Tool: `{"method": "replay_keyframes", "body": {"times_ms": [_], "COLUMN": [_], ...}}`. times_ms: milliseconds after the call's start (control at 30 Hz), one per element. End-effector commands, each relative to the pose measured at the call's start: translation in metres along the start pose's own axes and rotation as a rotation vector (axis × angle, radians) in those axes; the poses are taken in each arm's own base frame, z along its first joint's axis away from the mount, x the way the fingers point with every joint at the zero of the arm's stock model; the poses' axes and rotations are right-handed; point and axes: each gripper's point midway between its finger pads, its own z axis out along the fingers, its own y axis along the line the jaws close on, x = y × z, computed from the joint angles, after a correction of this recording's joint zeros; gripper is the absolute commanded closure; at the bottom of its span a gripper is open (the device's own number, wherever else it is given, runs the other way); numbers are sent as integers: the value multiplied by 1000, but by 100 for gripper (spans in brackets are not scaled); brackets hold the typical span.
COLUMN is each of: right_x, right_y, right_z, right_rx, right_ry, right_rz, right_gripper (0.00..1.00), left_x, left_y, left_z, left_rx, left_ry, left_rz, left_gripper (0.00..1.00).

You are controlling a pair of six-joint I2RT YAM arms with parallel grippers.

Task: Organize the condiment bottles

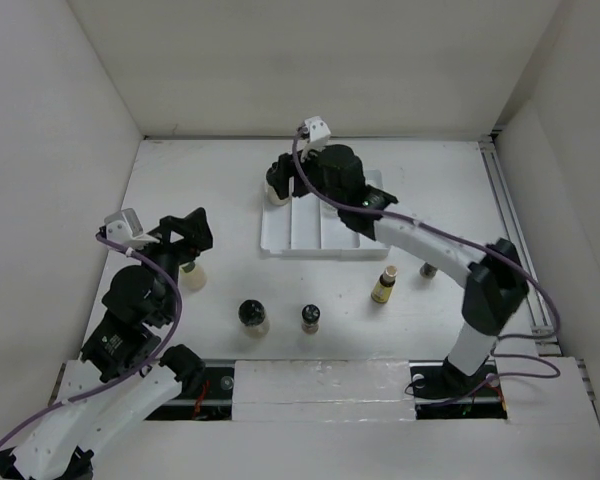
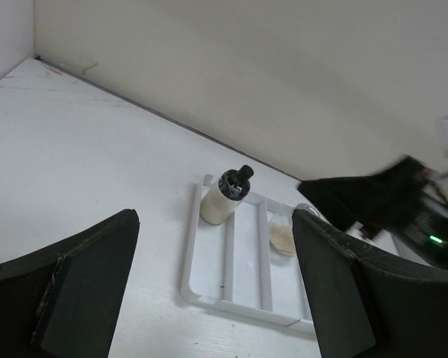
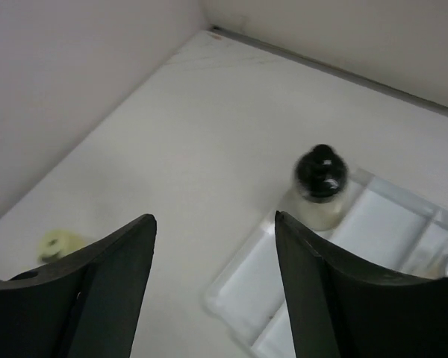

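Observation:
A white divided tray (image 1: 280, 240) lies mid-table. A black-capped jar with pale contents (image 1: 276, 193) stands in its far left compartment, also in the left wrist view (image 2: 222, 200) and the right wrist view (image 3: 319, 186). A wide clear jar with beige contents (image 2: 282, 237) sits in a compartment further right. My right gripper (image 1: 292, 172) (image 3: 213, 224) hovers open and empty beside the black-capped jar. My left gripper (image 1: 185, 238) (image 2: 213, 246) is open and empty above a cream bottle (image 1: 192, 277). In front of the tray stand a black-capped jar (image 1: 252, 316), a small dark bottle (image 1: 310, 318), a yellow-amber bottle (image 1: 384, 285) and a dark bottle (image 1: 429, 270).
White walls enclose the table on the left, back and right. A metal rail (image 1: 510, 220) runs along the right edge. The right arm reaches across the tray's right half and hides part of it.

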Motion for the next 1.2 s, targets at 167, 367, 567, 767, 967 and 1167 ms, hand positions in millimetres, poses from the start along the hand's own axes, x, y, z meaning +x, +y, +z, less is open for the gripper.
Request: {"method": "replay_keyframes", "body": {"times_ms": [167, 367, 567, 767, 967, 1167], "right_x": [86, 136, 156, 172, 173, 169], "right_y": [151, 183, 182, 199, 202, 201], "right_z": [-107, -136, -122, -129, -137, -138], "right_rx": [-478, -511, -478, -518, -512, -507], "right_ry": [151, 244, 282, 317, 323, 307], "right_rz": [-85, -138, -151, -166, -178, -175], "right_gripper": [41, 21, 21, 29, 30, 32], "left_x": [-1, -1, -1, -1, 2, 2], "left_y": [1, -1, -1, 0, -2, -2], "left_z": [7, 7, 7, 7, 8, 8], "left_rx": [-35, -27, -27, -27, -21, -21], "left_ry": [-13, -9, -9, -8, 2, 2], "left_rz": [12, 12, 12, 21, 27, 27], "left_gripper": [21, 21, 21, 21, 21, 21]}}
